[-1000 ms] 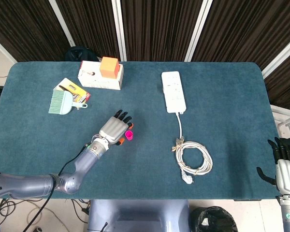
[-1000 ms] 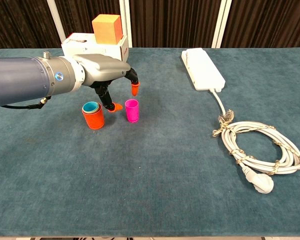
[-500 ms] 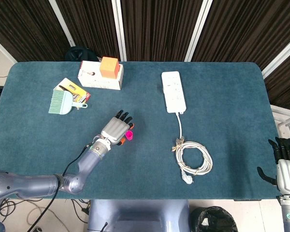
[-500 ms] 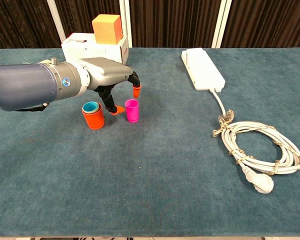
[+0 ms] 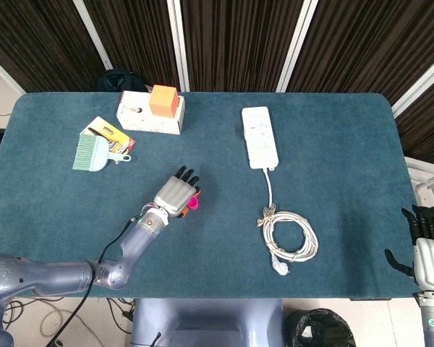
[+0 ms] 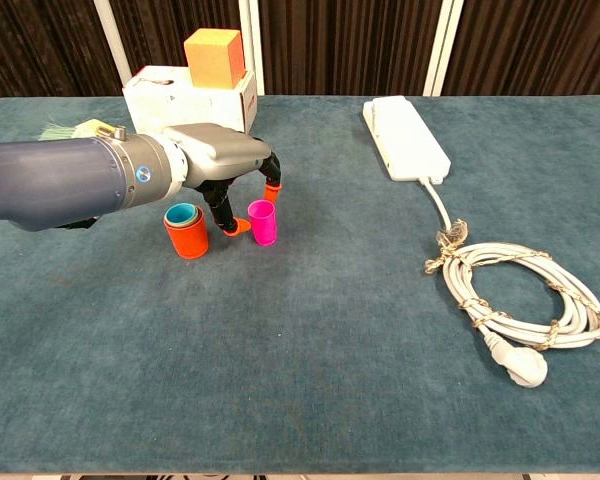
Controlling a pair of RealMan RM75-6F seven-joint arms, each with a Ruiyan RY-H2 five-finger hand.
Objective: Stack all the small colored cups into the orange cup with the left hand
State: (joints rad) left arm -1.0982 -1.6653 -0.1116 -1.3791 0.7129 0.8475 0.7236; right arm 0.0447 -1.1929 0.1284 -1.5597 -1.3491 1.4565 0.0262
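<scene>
Left of centre in the chest view, the left hand (image 6: 225,160) reaches over the small pink plastic cup (image 6: 262,222), fingers spread around its rim, orange fingertips (image 6: 273,190) beside it; whether they actually grip it cannot be told. The orange cup (image 6: 187,236), a teal cup (image 6: 182,213) nested inside, stands just left. The right hand (image 5: 427,249) rests open at the lower right, off the desk (image 5: 333,181).

Lab: curtained, carpeted test table (image 5: 333,144)

Left robot hand (image 6: 232,168) above pink cup (image 6: 263,222), fingertips straddling it, orange cup (image 6: 187,231) just beside
</scene>
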